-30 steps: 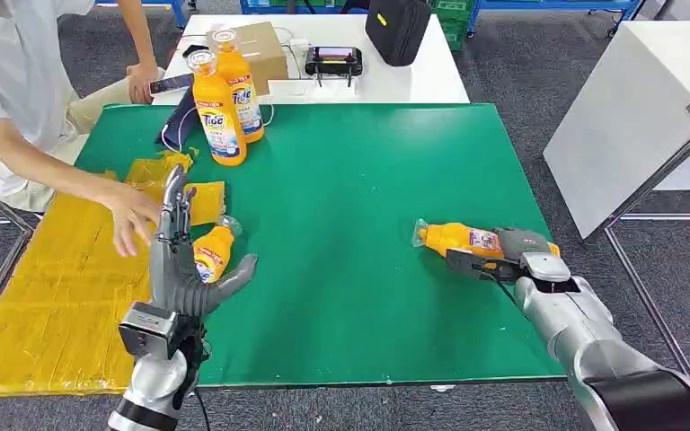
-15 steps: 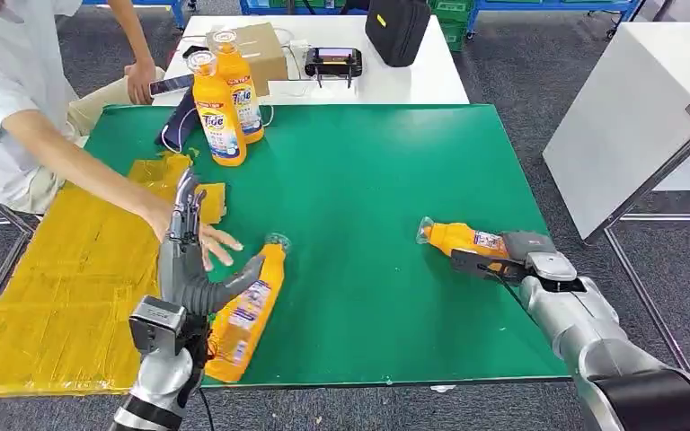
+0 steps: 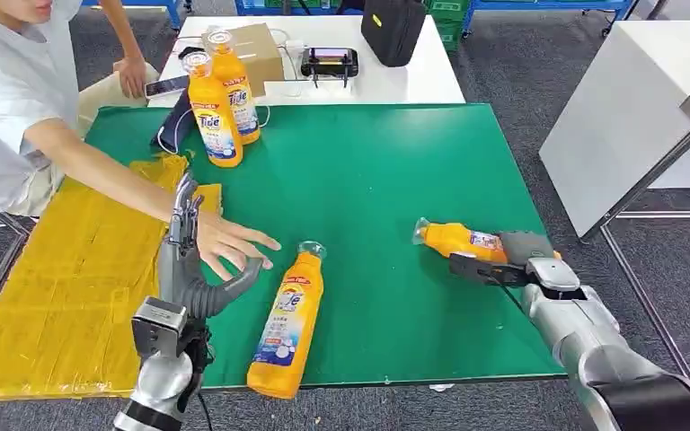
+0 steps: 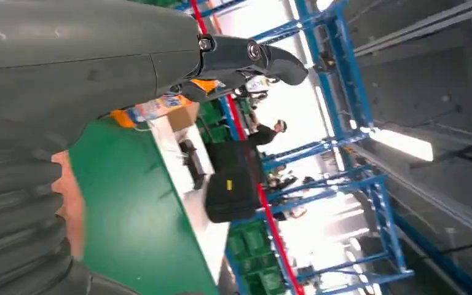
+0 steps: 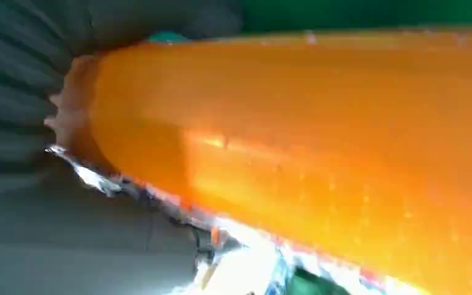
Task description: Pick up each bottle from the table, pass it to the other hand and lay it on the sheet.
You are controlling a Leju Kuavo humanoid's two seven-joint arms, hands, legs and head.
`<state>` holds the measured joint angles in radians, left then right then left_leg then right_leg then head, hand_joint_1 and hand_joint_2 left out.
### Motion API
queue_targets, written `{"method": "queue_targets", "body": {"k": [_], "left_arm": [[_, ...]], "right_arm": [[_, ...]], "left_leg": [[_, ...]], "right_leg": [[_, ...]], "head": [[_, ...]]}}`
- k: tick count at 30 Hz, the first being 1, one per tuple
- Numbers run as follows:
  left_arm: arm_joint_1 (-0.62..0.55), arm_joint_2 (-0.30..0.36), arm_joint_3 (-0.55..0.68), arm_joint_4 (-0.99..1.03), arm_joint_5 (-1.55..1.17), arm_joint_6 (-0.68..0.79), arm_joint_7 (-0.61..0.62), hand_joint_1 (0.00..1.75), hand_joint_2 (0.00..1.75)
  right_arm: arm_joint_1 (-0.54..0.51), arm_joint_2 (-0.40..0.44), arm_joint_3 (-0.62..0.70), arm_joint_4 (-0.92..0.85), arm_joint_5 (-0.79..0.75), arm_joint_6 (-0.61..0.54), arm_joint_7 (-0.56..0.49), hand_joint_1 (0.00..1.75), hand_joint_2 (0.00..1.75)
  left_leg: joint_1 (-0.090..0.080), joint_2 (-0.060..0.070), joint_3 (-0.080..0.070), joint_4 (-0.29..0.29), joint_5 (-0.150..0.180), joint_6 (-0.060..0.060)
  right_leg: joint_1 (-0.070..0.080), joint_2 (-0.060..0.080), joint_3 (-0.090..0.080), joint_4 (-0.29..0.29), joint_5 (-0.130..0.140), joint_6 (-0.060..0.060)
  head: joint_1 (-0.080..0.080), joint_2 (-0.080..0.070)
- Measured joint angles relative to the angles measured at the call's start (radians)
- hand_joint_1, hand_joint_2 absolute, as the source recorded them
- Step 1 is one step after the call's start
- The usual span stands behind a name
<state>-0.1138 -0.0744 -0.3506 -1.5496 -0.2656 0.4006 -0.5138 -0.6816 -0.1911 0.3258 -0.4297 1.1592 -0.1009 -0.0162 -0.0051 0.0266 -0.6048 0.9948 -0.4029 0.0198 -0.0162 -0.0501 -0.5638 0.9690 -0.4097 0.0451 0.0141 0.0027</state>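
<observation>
Centrally, a green table fills the head view, and everything else is placed against it. Along its left edge lies a yellow sheet, crinkled, with a flap reaching onto the green.

Near the table's right edge, the robot's right hand grasps a lying orange bottle, thumb on top and dark fingers along its near side; the bottle's cap end points toward the table's middle. In the right wrist view the same bottle presses close against the grey ribbed hand cover.

At the table's left front, the robot's left hand stands raised with its fingers straight up and its thumb stuck out sideways, released and holding nothing. Just behind it a person's hand reaches across from the sheet side, fingers spread over the green.

A second orange bottle lies on the table's front part, just right of the left hand, its base at the front edge and its cap angled toward the table's middle. It is touched by neither hand.

At the table's far left corner, 2 more orange bottles stand upright, touching or nearly so. Beyond the table's far edge sits a white table carrying a cardboard box and a black bag.
</observation>
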Motion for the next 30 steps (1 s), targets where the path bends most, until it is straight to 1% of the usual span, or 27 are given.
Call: {"method": "queue_targets", "body": {"k": [1, 2, 4, 5, 7, 9, 10, 12, 16, 20, 23, 25, 27, 30], "left_arm": [[0.013, 0.000, 0.007, -0.015, -0.015, -0.001, 0.008, 0.00, 1.75], [0.028, 0.000, 0.014, -0.030, -0.029, -0.006, 0.013, 0.00, 1.75], [0.056, -0.002, 0.025, -0.056, -0.048, -0.018, 0.018, 0.00, 1.75], [0.068, -0.004, 0.030, -0.069, -0.053, -0.030, 0.019, 0.00, 1.75], [0.092, -0.005, 0.032, -0.084, -0.059, -0.056, 0.026, 0.00, 1.75], [0.112, -0.005, 0.031, -0.090, -0.061, -0.059, 0.027, 0.00, 1.75], [0.115, -0.005, 0.030, -0.090, -0.062, -0.059, 0.027, 0.00, 1.75], [0.116, -0.005, 0.029, -0.092, -0.064, -0.058, 0.027, 0.00, 1.75], [0.121, -0.005, 0.026, -0.093, -0.066, -0.052, 0.027, 0.00, 1.75], [0.122, -0.005, 0.015, -0.093, -0.066, -0.048, 0.031, 0.00, 1.75], [0.122, -0.004, 0.007, -0.093, -0.065, -0.048, 0.035, 0.00, 1.75], [0.119, -0.003, -0.005, -0.093, -0.056, -0.049, 0.038, 0.00, 1.75], [0.112, -0.002, -0.017, -0.092, -0.041, -0.058, 0.038, 0.00, 1.75], [0.088, 0.003, -0.037, -0.087, -0.013, -0.079, 0.034, 0.00, 1.75]], "right_arm": [[0.026, 0.019, -0.006, -0.046, -0.042, -0.029, -0.036, 1.75, 1.75], [0.062, 0.036, -0.011, -0.117, -0.087, -0.043, -0.049, 1.75, 1.75], [0.139, 0.062, -0.014, -0.276, -0.179, -0.070, -0.064, 1.75, 1.75], [0.179, 0.079, -0.016, -0.395, -0.243, -0.121, -0.089, 1.75, 1.75], [0.281, 0.119, -0.021, -0.618, -0.330, -0.268, -0.142, 1.75, 1.75], [0.377, 0.157, -0.018, -0.817, -0.380, -0.399, -0.173, 1.75, 1.75], [0.417, 0.176, -0.014, -0.888, -0.405, -0.436, -0.186, 1.75, 1.75], [0.469, 0.196, -0.011, -0.999, -0.433, -0.463, -0.201, 1.75, 1.75], [0.529, 0.215, -0.018, -1.103, -0.537, -0.494, -0.268, 1.75, 1.75], [0.565, 0.246, -0.037, -1.152, -0.678, -0.480, -0.314, 1.75, 1.75], [0.574, 0.267, -0.055, -1.153, -0.784, -0.431, -0.336, 1.75, 1.75], [0.573, 0.278, -0.061, -1.148, -0.886, -0.346, -0.337, 1.75, 1.75], [0.560, 0.286, -0.061, -1.118, -0.981, -0.221, -0.331, 1.75, 1.75], [0.518, 0.296, -0.040, -1.034, -1.023, -0.048, -0.320, 1.75, 1.75]], "left_leg": [[0.000, 0.003, -0.001, 0.000, 0.000, 0.000], [0.000, 0.004, -0.002, 0.000, 0.000, 0.000], [0.000, 0.003, -0.006, 0.000, 0.002, -0.001], [0.001, 0.000, -0.008, 0.000, 0.004, -0.002], [0.004, -0.010, -0.011, 0.000, 0.004, -0.003], [0.004, -0.011, -0.013, 0.000, 0.003, -0.004], [0.004, -0.011, -0.014, 0.000, 0.002, -0.005], [0.004, -0.011, -0.015, 0.000, 0.001, -0.006], [0.003, -0.011, -0.016, 0.000, 0.001, -0.006], [0.002, -0.011, -0.016, 0.000, 0.001, -0.006], [0.003, -0.010, -0.016, 0.000, 0.001, -0.006], [0.003, -0.010, -0.016, 0.000, 0.001, -0.006], [0.003, -0.010, -0.016, 0.000, 0.001, -0.006], [0.003, -0.009, -0.016, 0.000, 0.001, -0.006]], "right_leg": [[0.000, 0.003, -0.002, 0.000, 0.001, 0.000], [0.000, 0.003, -0.005, 0.000, 0.001, 0.000], [0.001, 0.003, -0.009, 0.002, 0.000, 0.000], [0.002, 0.001, -0.010, 0.002, 0.000, 0.000], [0.004, -0.009, -0.012, 0.002, -0.003, -0.003], [0.004, -0.010, -0.012, 0.002, -0.004, -0.004], [0.004, -0.009, -0.013, 0.002, -0.004, -0.004], [0.004, -0.009, -0.015, 0.002, -0.005, -0.005], [0.003, -0.009, -0.016, 0.002, -0.006, -0.005], [0.003, -0.009, -0.016, 0.002, -0.005, -0.005], [0.003, -0.008, -0.017, 0.002, -0.005, -0.005], [0.003, -0.008, -0.017, 0.002, -0.005, -0.005], [0.003, -0.008, -0.017, 0.002, -0.005, -0.005], [0.004, -0.008, -0.016, 0.002, -0.004, -0.005]], "head": [[-0.001, 0.000], [-0.001, 0.000], [-0.002, 0.000], [-0.002, 0.000], [0.000, 0.000], [-0.002, 0.000], [-0.002, 0.000], [-0.001, 0.000], [0.000, 0.000], [0.000, 0.000], [-0.001, 0.000], [-0.001, 0.000], [-0.001, 0.000], [0.000, 0.000]]}}
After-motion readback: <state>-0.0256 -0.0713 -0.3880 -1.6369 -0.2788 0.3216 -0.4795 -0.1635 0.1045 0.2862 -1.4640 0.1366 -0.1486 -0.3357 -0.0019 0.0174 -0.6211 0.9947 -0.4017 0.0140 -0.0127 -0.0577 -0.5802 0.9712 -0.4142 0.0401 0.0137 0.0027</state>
